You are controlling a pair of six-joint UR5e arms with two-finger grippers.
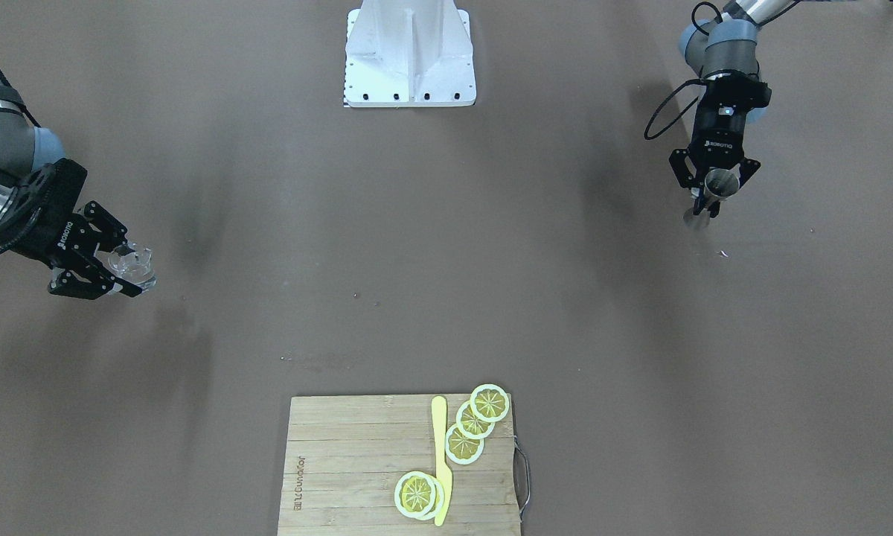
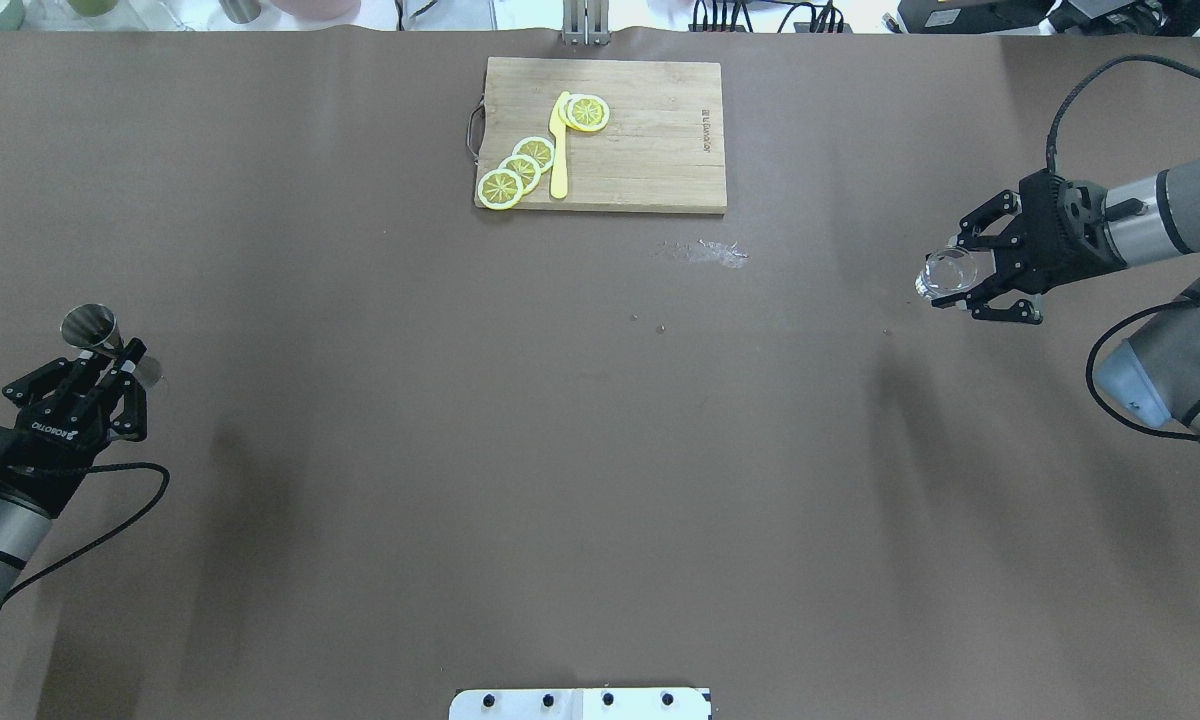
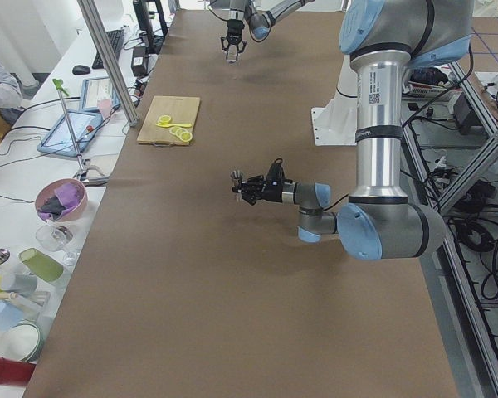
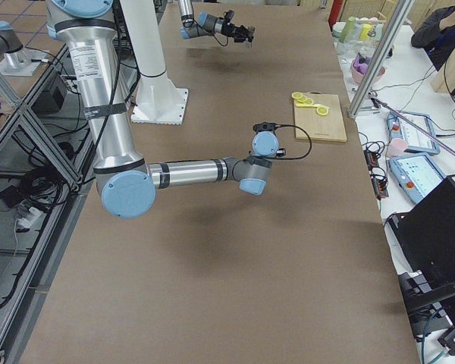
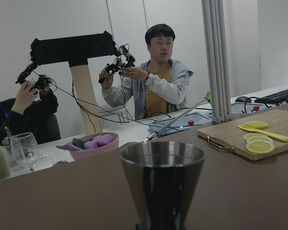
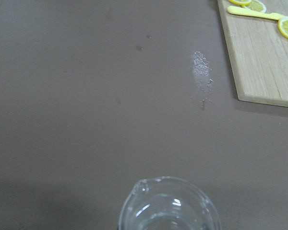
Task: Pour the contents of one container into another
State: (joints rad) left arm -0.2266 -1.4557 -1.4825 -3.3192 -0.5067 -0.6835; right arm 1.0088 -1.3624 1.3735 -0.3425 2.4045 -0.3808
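At the table's left end my left gripper [image 2: 125,355] is shut on the narrow waist of the dark steel jigger [image 2: 91,328]. The jigger [image 5: 161,184] stands upright, its round rim filling the lower middle of the left wrist view; the front view shows the same gripper [image 1: 708,197] and jigger [image 1: 720,182] at upper right. Far off at the right end, my right gripper [image 2: 957,272] is shut on the clear glass [image 2: 946,272], held above the table. That glass [image 6: 169,207] shows its rim at the bottom of the right wrist view, and appears as glass [image 1: 132,263] in gripper [image 1: 135,268].
A wooden cutting board [image 2: 650,150] with lemon slices [image 2: 516,170] and a yellow knife [image 2: 559,150] lies at the far middle edge. A whitish spill patch [image 2: 717,253] sits just in front of it. The robot's white base [image 1: 409,56] stands on the near side. Operators sit beyond the table.
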